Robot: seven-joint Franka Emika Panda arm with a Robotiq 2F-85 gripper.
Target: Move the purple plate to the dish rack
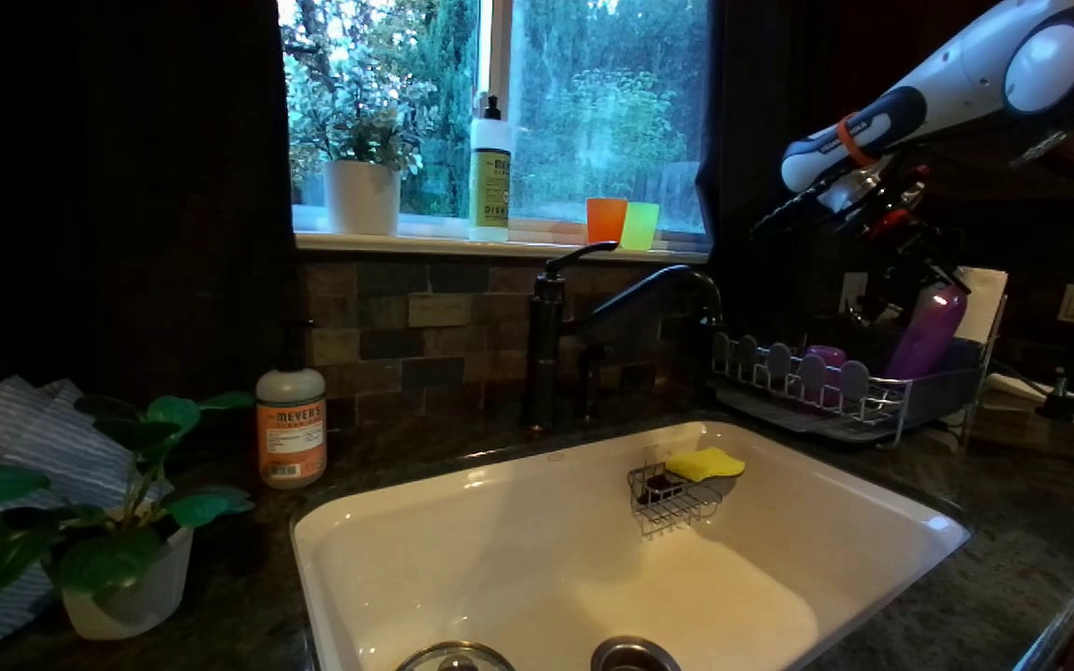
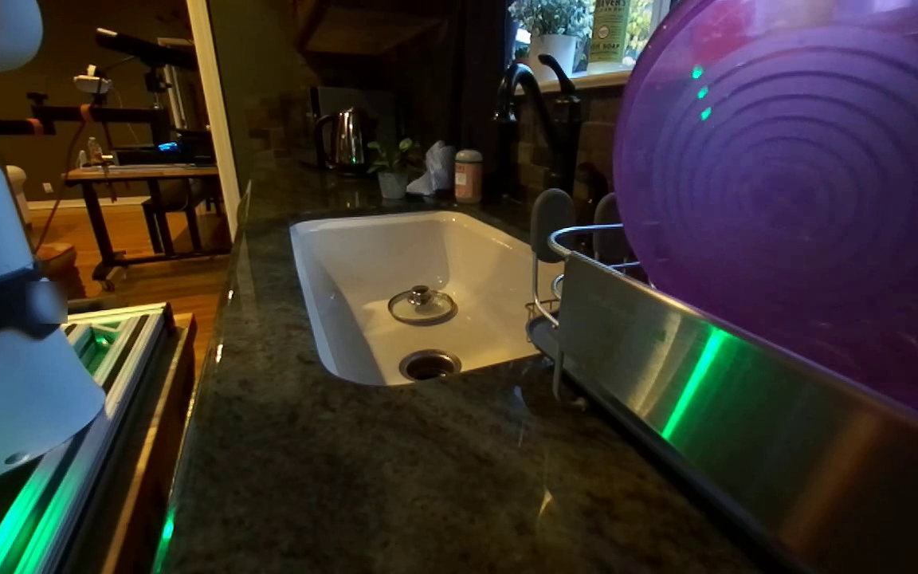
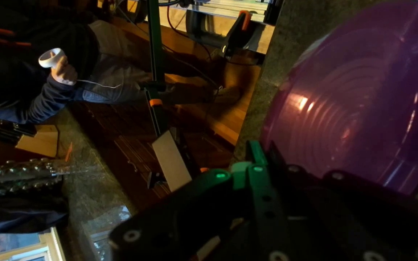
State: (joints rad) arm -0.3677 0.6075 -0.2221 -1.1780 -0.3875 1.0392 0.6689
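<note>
The purple plate (image 1: 930, 331) stands on edge and tilted inside the dish rack (image 1: 877, 410), near its right end in an exterior view. It is large and close behind the rack's steel side wall (image 2: 666, 351) in an exterior view (image 2: 778, 191). In the wrist view the plate (image 3: 332, 108) fills the right side. My gripper (image 3: 266, 148) is shut on its rim, with the fingers close together on either side. In an exterior view the dark gripper (image 1: 945, 272) is at the plate's top edge. Whether the plate's lower edge touches the rack floor is hidden.
A small purple item (image 1: 824, 373) and a white board (image 1: 981, 303) are at the rack. The white sink (image 1: 500, 531) lies beside it, with a wire caddy (image 1: 672, 508) and yellow sponge (image 1: 707, 463). The dark faucet (image 1: 546, 345) stands behind the sink.
</note>
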